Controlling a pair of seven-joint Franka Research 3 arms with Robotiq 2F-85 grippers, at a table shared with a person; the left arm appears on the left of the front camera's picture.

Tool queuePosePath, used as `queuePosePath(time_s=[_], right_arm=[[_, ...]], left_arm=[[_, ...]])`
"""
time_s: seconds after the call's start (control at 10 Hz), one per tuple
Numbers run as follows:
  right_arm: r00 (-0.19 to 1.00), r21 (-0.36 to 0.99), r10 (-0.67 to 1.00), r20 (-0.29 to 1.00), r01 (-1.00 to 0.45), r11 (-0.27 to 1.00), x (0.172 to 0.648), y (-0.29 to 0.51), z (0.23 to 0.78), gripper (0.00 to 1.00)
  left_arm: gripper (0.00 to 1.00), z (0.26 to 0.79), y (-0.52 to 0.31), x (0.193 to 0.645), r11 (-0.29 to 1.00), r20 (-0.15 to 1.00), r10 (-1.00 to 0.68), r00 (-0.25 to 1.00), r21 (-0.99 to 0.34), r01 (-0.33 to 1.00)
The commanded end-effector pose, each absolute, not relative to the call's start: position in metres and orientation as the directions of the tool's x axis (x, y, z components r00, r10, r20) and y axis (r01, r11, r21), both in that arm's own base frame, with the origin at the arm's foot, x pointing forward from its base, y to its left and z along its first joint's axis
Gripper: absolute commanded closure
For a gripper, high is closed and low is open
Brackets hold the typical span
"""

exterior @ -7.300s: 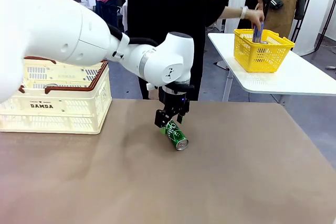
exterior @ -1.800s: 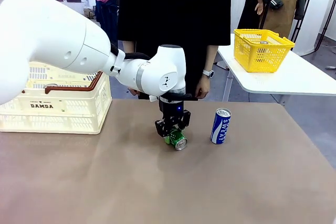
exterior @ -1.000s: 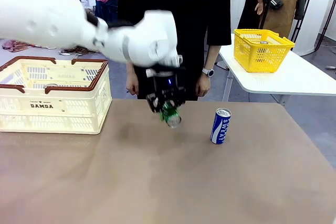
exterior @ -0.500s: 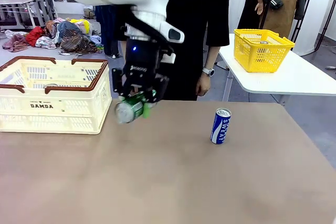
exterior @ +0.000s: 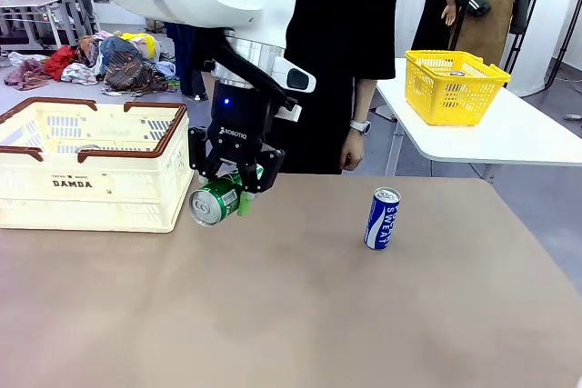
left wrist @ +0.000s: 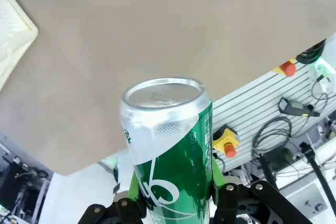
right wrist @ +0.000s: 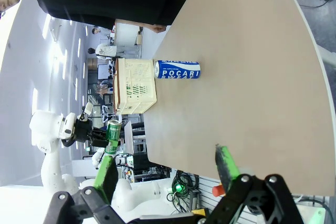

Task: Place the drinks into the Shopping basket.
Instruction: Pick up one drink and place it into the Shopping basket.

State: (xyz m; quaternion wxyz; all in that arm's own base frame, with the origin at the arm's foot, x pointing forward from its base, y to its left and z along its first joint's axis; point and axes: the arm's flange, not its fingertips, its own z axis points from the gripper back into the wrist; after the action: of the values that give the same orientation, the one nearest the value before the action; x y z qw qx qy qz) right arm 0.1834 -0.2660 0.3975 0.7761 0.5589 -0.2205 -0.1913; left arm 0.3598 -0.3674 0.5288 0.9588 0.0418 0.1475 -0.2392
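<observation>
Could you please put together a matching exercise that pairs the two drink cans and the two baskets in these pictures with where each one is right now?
Things:
1. green can
2. blue can
3. cream Shopping basket
4. yellow mesh basket

Places:
A. on the white side table
B. standing upright on the brown table
C. held in the air between the jaws of the left gripper
D. resting at the left end of the brown table

Pairs: 1-C, 2-B, 3-D, 4-A

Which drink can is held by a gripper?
The green can, held sideways in the left gripper near the Shopping basket; the blue can stands upright on the table.
</observation>
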Motion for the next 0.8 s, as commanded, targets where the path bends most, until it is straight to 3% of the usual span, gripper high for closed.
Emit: queuePosePath(time_s=[0.0,0.2,0.4,0.5,0.6,0.7], right_arm=[[0.823,0.954,-0.546,0.155,0.018,0.299,0.185,-0.267,0.399,0.0],[0.823,0.954,-0.546,0.155,0.018,0.299,0.185,-0.267,0.399,0.0],[0.823,0.954,-0.546,0.155,0.018,0.299,0.185,-0.267,0.399,0.0],[0.823,0.954,-0.546,0.155,0.018,0.299,0.185,-0.267,0.399,0.0],[0.823,0.954,-0.546,0.155,0.018,0.299,0.185,-0.267,0.399,0.0],[0.823,0.954,-0.546,0.155,0.018,0.299,0.185,-0.267,0.399,0.0]], left_arm=[[1.0,0.543,-0.371,0.36,0.886,-0.318,-0.443,0.838,-0.014,0.464],[1.0,0.544,-0.344,0.382,0.906,-0.25,-0.402,0.881,0.032,0.422],[1.0,0.586,-0.268,0.417,0.896,-0.044,-0.444,0.895,-0.019,0.443],[1.0,0.595,-0.227,0.43,0.873,0.003,-0.486,0.874,-0.048,0.485],[1.0,0.598,-0.188,0.444,0.899,0.034,-0.435,0.9,-0.037,0.437],[1.0,0.596,-0.154,0.456,0.951,0.021,-0.294,0.956,-0.09,0.294]])
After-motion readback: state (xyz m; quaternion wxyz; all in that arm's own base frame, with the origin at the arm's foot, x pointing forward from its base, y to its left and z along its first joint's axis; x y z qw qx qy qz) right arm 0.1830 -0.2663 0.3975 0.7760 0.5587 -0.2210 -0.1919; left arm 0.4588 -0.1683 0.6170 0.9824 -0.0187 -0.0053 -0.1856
